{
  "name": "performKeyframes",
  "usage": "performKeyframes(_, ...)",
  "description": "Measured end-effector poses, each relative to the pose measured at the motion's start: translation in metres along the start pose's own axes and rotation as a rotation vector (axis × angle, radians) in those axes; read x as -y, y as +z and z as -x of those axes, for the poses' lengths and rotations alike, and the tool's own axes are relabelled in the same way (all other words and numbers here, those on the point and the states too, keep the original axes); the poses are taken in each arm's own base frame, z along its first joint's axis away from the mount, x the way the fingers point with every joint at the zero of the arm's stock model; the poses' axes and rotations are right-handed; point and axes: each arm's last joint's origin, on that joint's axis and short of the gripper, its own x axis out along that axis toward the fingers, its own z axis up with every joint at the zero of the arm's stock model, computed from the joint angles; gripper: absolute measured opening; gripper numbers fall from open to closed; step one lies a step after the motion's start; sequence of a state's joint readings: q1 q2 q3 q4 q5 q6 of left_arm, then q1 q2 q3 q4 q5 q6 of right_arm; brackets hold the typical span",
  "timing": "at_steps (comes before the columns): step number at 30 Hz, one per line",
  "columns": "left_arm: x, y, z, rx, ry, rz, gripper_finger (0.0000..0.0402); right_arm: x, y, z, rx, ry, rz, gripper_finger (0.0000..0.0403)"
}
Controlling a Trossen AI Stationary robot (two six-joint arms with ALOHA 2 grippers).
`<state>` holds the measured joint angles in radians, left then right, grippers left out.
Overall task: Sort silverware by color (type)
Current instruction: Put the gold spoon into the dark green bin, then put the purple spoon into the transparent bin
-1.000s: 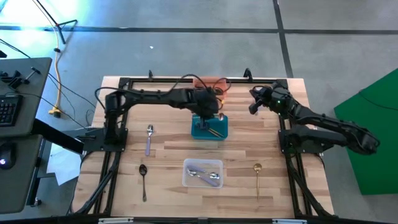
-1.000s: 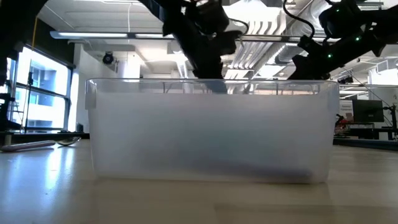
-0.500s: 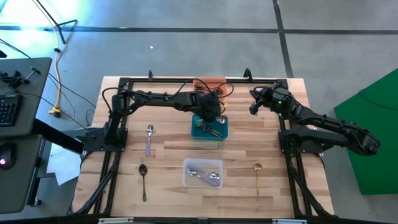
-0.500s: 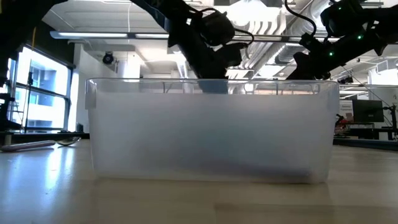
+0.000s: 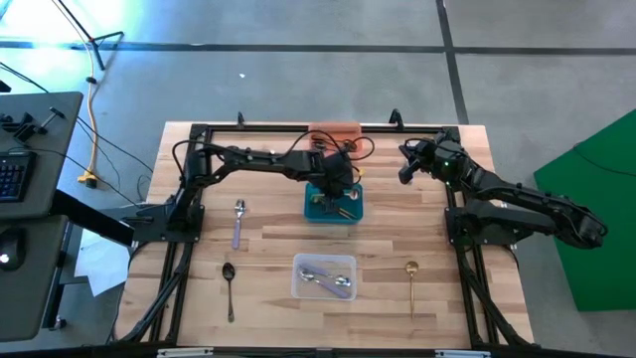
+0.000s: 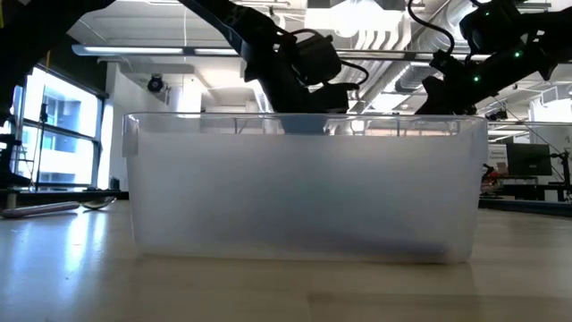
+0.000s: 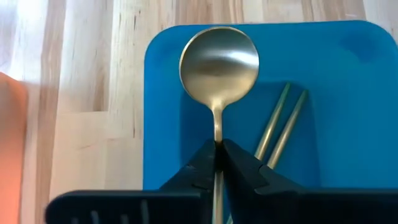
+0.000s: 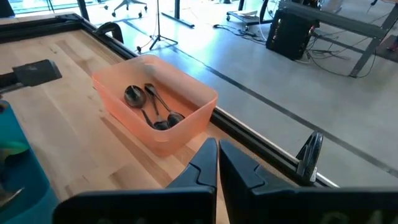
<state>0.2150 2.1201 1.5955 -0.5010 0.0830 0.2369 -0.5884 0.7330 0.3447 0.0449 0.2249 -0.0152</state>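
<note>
Your left gripper (image 7: 218, 149) clamps a gold spoon (image 7: 218, 62) over the blue bin (image 7: 348, 81); your right gripper (image 8: 217, 155), at two o'clock, is closed and empty.

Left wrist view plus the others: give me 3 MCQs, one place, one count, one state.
1. Where is the gold spoon that the left gripper holds?
A. Over the teal bin
B. Over the orange bin
C. On the table

2. How many pieces of silverware lie loose on the table outside any bin, in the high view?
A. One
B. Three
C. Five

3. What is the right gripper doing?
A. Shut on a fork
B. Wide open
C. Shut, empty

Key: 1 A, teal bin floor shows behind the bowl. 2 B, silver spoon, black spoon, second gold spoon. 3 C, fingers meet with nothing between.
</note>
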Motion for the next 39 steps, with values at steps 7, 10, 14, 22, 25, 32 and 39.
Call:
performKeyframes(7,0.001,0.002,0.004,0.027,-0.043,0.007,0.0067,0.0,-0.003,0.0,-0.029,-0.001,-0.036,0.0)
performKeyframes(10,0.002,0.005,0.004,0.064,-0.108,0.019,0.0086,0.0,-0.004,0.0,-0.036,-0.001,-0.037,0.0)
performKeyframes(14,0.002,0.01,0.006,0.109,-0.096,0.005,0.0091,0.0,-0.005,0.0,-0.047,-0.012,-0.058,0.0)
performKeyframes(22,0.005,0.01,0.039,0.319,-0.053,-0.001,0.004,0.0,-0.009,0.0,-0.09,-0.017,-0.087,0.0001)
performKeyframes(25,0.008,-0.004,0.052,0.454,-0.027,0.013,0.0017,0.0,-0.01,-0.001,-0.095,-0.021,-0.119,0.0017)
performKeyframes(32,0.02,-0.055,0.082,0.741,0.014,0.084,0.0003,0.002,-0.015,-0.01,-0.141,-0.055,-0.212,0.0104)
performKeyframes(39,0.019,-0.11,0.1,0.835,0.164,0.162,0.0005,0.018,-0.017,-0.032,-0.263,-0.185,-0.326,0.0154)
